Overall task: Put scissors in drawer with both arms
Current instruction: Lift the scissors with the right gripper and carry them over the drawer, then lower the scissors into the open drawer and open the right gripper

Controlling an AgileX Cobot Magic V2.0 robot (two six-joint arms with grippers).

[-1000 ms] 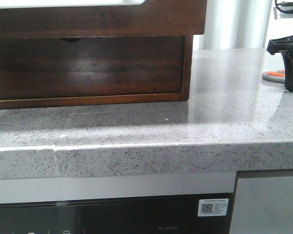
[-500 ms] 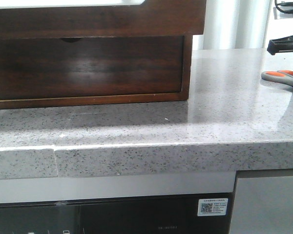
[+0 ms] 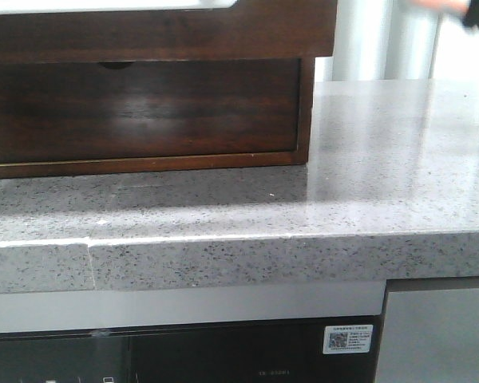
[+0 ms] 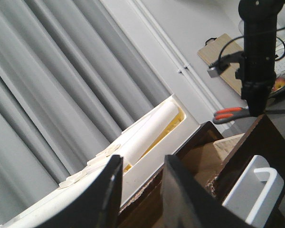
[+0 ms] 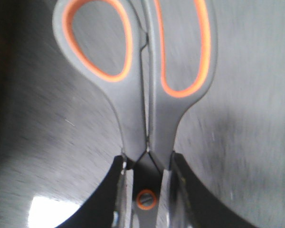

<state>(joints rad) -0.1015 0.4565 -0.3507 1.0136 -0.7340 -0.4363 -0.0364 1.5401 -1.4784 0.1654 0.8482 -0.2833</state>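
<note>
Lifted off the counter since earlier, the grey, orange-lined scissors [image 5: 147, 95] are clamped by the right gripper [image 5: 147, 190], carriage towards the white-lined dark wood drawer [image 4: 180, 137] at ten o'clock judged next, the left gripper [image 4: 140, 194] narrowly parted and empty.

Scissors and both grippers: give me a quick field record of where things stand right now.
scissors: held at the pivot, handles pointing away from the fingers, lifted off the counter
right gripper: shut on scissors
left gripper: open, nothing between fingers, above the cabinet
counter: grey speckled stone
lower drawer: closed, with a finger notch
</note>
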